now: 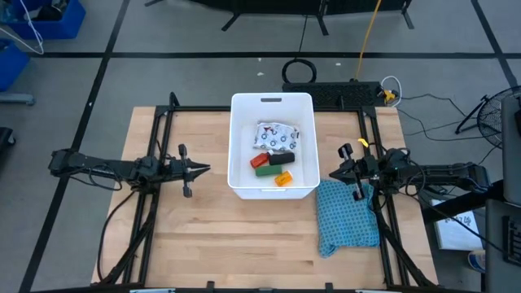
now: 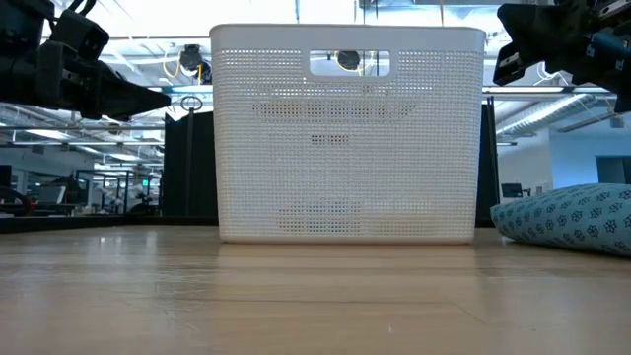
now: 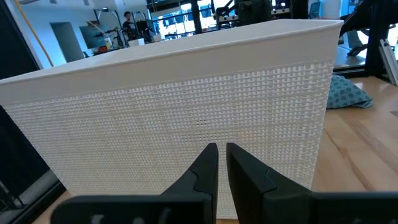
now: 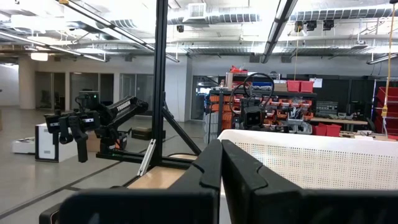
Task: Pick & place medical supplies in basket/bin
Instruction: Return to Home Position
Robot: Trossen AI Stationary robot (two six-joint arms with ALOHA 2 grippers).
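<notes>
TROSSEN can be read on the left arm; print on the pouch (image 1: 275, 135) is illegible.

The high cam is set above the table (image 1: 203, 244) and is pointed straight down; the whole top w/ the white bin (image 1: 236, 142) is covered. The low cam is placed at table-top level, near the bin's short wall, and is aimed level across the wood into the room behind. The left wrist cam is held very close to the bin's long perforated wall, past the left gripper (image 3: 221, 148). The right wrist cam is aimed past the right gripper (image 4: 221, 144), over the bin's rim, toward the left arm (image 4: 93, 121) and the room. The bin is shared by all 4 views; the teal cloth (image 1: 346, 216) by high, low & left wrist.
</notes>
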